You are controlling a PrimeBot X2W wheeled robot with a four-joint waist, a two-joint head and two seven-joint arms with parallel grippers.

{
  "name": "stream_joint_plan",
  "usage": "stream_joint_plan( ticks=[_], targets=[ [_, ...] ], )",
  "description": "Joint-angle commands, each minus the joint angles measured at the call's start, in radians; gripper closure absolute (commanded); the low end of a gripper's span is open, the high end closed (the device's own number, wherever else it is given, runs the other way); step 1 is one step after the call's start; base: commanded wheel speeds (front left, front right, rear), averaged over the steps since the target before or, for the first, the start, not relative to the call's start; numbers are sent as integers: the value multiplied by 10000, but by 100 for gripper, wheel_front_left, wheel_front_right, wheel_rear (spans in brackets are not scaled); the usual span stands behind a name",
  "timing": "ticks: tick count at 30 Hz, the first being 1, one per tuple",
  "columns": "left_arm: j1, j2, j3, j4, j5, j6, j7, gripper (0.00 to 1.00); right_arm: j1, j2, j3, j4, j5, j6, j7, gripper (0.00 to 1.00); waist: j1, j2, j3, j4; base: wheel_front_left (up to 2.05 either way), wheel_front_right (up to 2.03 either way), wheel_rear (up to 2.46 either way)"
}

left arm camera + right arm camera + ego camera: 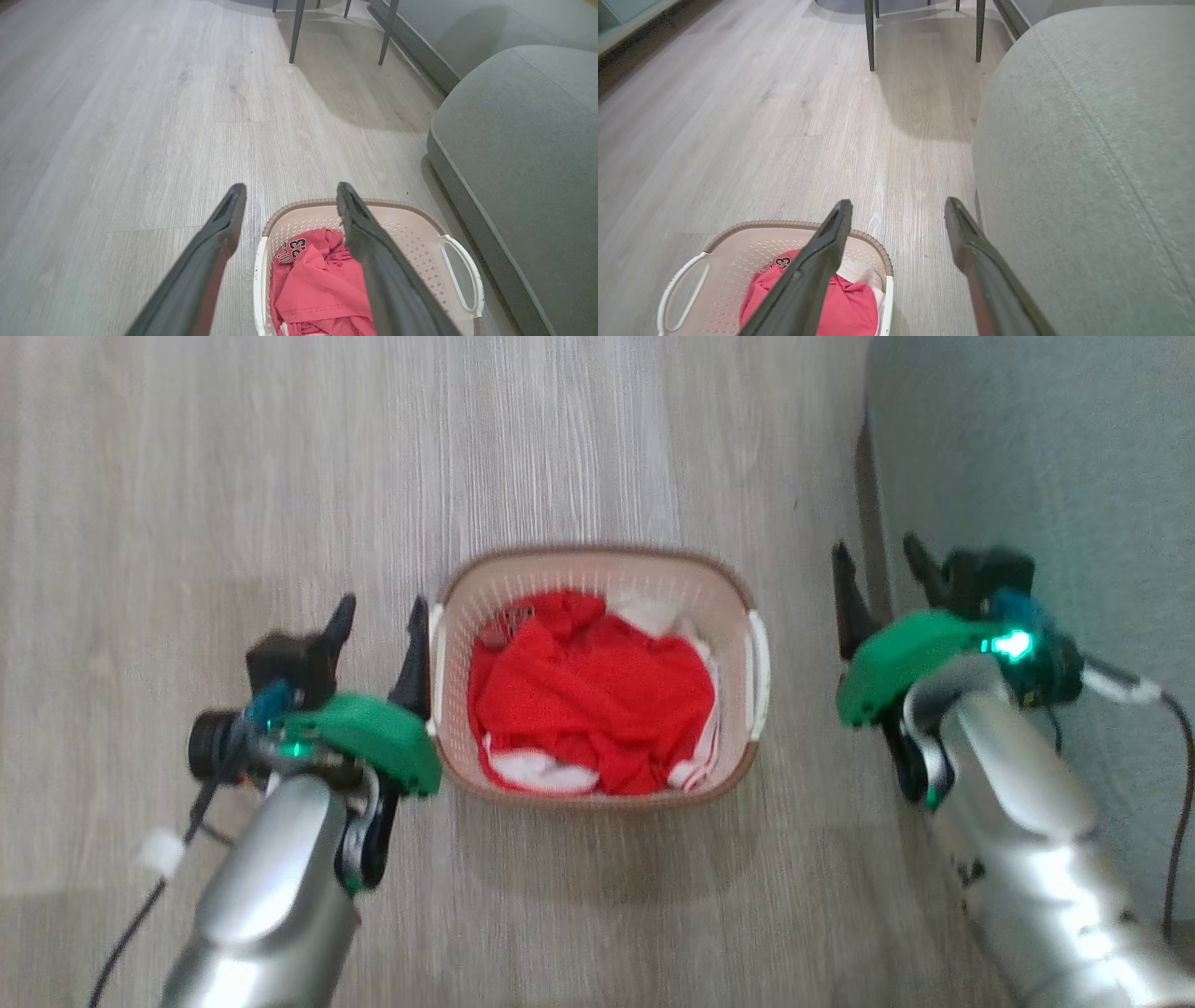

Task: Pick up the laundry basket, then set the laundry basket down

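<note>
The left gripper (381, 616) is hanging spread and empty, its inner finger just beside the left handle (435, 663) of the laundry basket (551, 581). The right gripper (878, 558) is gaping too, near the sofa (1027, 476). The basket is sitting on the floor (597, 448). It is looking stiff yet light, so I'd be lifting by both handles

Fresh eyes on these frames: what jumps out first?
The red clothes heaped in the cream laundry basket, which stands on the wood floor at the centre of the head view. Next, the two green-capped arms flanking it: the left gripper is open right beside the basket's white side handle. The right gripper is open and farther off, close to the grey sofa.
</note>
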Motion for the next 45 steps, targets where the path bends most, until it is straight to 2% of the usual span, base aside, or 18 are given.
stream_joint_plan(
  ticks=[1,12,27,34,45],
  targets=[
    [373,137,601,-620,300,-59,-95,0,499,192,39,-633,-105,23,-131,0,1,-1,-1146,-73,0,0,0],
    [3073,-321,2135,-2367,1486,-270,-95,0,3524,192,-408,-3508,-483,23,-131,0,1,-1,-2906,-240,0,0,0],
    [5238,-618,3166,-3845,1865,-230,-95,0,5803,193,-972,-6004,-998,23,-131,0,1,-1,-3772,-308,0,0,0],
    [5631,-677,3324,-4192,2004,-266,-95,0,6456,193,-1107,-6653,-1090,23,-131,0,1,-1,-4022,-294,0,0,0],
    [5936,-717,3436,-4395,2136,-328,-95,0,6739,193,-1036,-6687,-981,23,-131,0,1,-1,-4198,-362,0,0,0]
  ],
)
